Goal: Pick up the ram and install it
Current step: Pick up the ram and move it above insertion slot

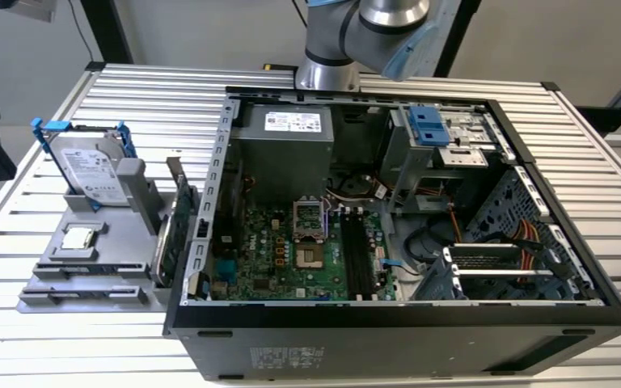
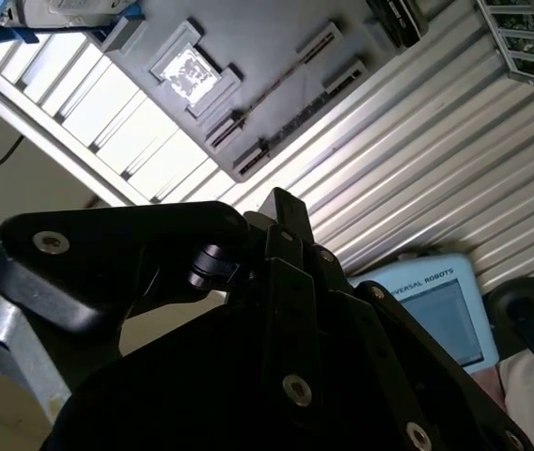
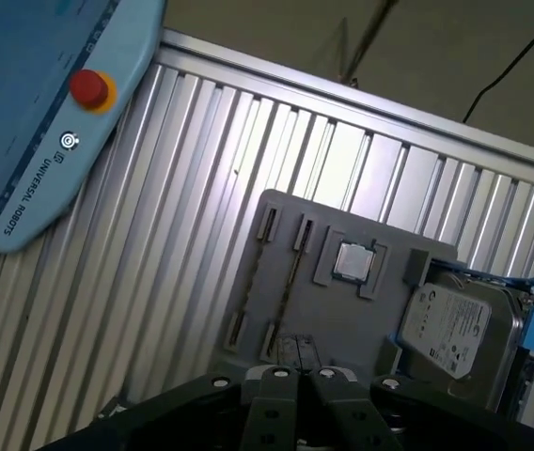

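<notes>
ram (image 3: pixel 290 278), seemingly the thin stick edge-on in the grey holder (image 3: pixel 342 319), sat untouched. gripper (image 3: pixel 295 368) hovered above, fingers pressed together, empty. pickup and seating in the motherboard slots (image 1: pixel 358 260) were both undone.

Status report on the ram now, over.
Gripper shut, empty, above the gray holder. Ram on edge in the holder's slot, untouched. Nothing between them.

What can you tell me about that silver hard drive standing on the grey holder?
The hard drive is a flat silver metal box with a white label on its face, set in a blue plastic frame. It stands upright on edge, leaning slightly, in the grey holder on the slatted table, at the exterior view's left of the open computer case.
</notes>
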